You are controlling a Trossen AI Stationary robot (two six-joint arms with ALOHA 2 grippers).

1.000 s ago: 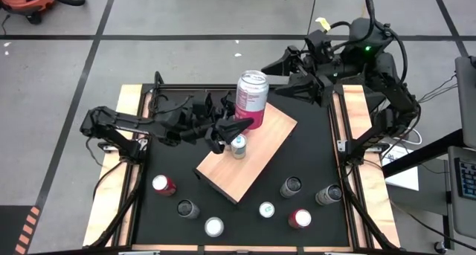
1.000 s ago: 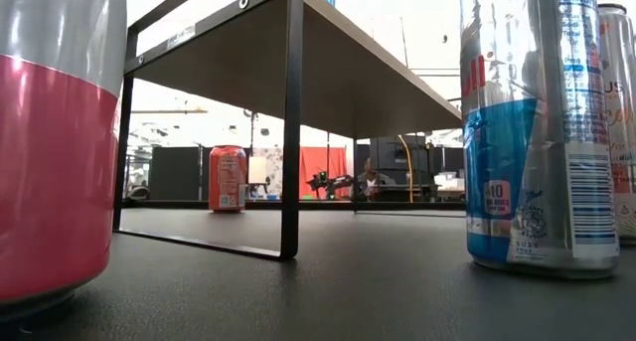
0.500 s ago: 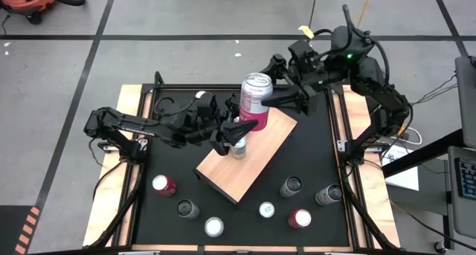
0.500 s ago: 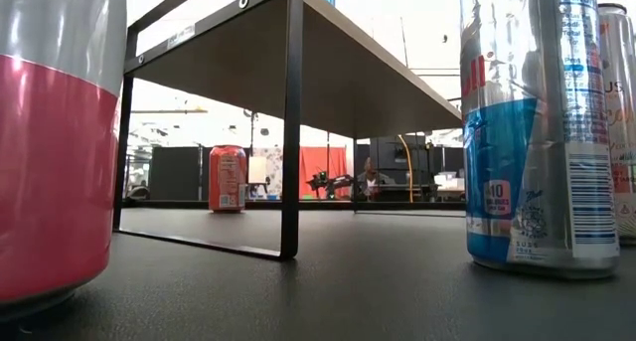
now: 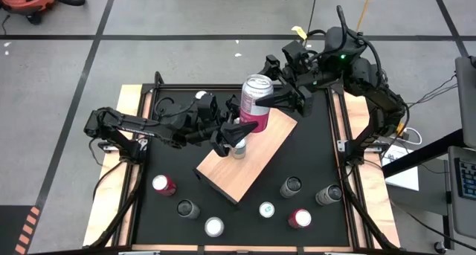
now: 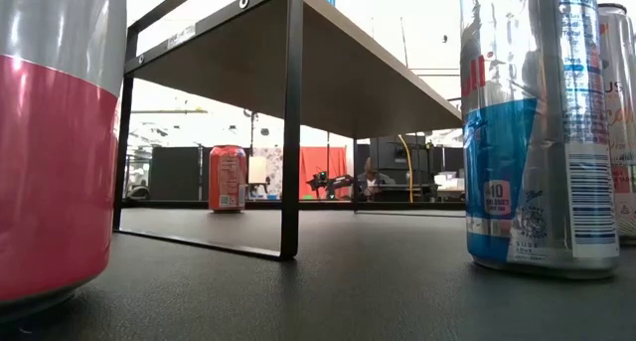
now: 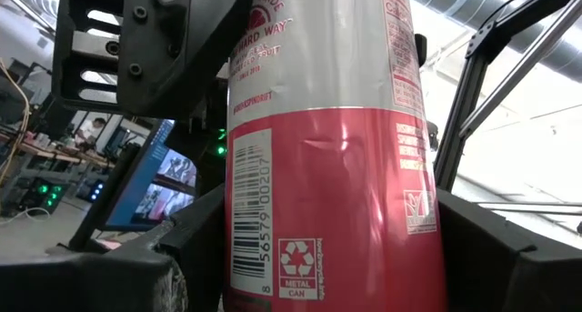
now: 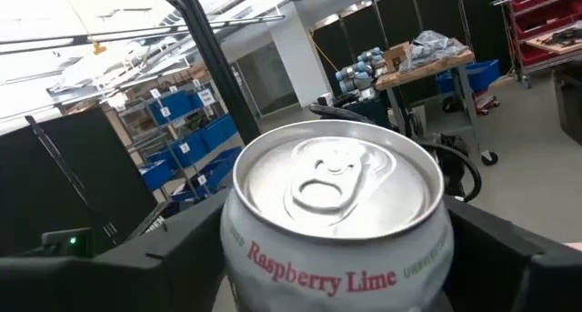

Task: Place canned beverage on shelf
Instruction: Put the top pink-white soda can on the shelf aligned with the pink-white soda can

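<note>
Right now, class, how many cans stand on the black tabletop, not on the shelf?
7: three cans on the left, four on the right; the shelf may hide others.

The tall pink and silver can [image 8: 335, 221] is showing "Raspberry Lime" in red letters under its rim. In the left wrist view the same can is carrying a barcode with the digits "56579 00207" and a recycling sign [image 7: 299, 262] reading "METAL CAN". The blue can [image 6: 537, 132] is showing "10".

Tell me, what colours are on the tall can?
Silver on top, pinkish red below; the left wrist view shows the tall can best.
</note>
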